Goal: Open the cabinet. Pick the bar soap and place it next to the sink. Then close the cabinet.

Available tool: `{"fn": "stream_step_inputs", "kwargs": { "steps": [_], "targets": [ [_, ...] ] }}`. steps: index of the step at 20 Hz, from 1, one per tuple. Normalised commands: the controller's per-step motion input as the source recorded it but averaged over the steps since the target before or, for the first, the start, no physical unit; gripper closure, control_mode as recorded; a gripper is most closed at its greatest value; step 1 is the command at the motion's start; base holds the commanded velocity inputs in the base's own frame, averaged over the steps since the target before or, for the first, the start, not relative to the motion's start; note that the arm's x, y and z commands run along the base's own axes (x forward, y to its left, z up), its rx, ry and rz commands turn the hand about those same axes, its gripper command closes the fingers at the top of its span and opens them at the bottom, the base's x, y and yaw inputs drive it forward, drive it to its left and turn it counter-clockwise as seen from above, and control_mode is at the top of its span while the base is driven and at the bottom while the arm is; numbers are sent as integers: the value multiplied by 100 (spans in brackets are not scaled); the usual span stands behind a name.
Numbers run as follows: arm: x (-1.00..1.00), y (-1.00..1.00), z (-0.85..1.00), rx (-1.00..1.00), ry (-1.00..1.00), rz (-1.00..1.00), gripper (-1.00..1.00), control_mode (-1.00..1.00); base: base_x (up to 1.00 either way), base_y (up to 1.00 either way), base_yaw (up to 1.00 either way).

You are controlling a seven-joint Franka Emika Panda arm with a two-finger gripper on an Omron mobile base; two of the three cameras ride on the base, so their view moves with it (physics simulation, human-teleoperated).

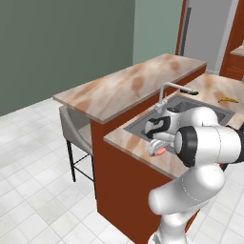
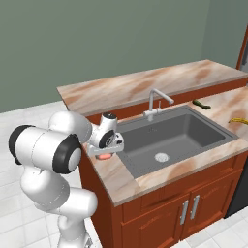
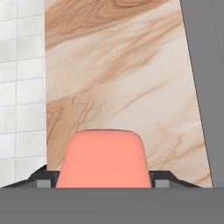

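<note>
Closest to the hand camera, the bar soap [image 3: 104, 158] sits between the two dark finger tips, which press its sides, so the gripper [image 3: 104, 183] is clamped on the pink bar and carries it. From the base cameras the gripper [image 2: 104, 154] points down over the strip of marble counter [image 2: 114, 177] to the left of the sink [image 2: 186, 140], with the bar soap [image 2: 103, 156] showing just under the fingers and low over the stone; whether it already touches the surface cannot be told. That spot fits the task, since the soap is meant to end beside the basin rather than in it, and the hand view shows bare counter ahead with the grey sink wall along one edge. The placing step looks close to done; what it calls for next is likely lowering and letting go. Beyond the basin stands the faucet [image 2: 156, 102], then the raised bar top [image 2: 145, 82]. Farther right on the counter lie a dark green vegetable [image 2: 201, 103] and a banana [image 2: 238, 120], well apart from the soap.
</note>
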Motion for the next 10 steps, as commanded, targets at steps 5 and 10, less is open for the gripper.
{"fn": "stream_step_inputs", "kwargs": {
  "steps": [5, 10],
  "targets": [
    [0, 0, 0, 0, 0, 0, -100, -100, 0, 0, 0],
    [0, 0, -1, 0, 0, 0, -100, -100, 0, 0, 0]
  ]
}}
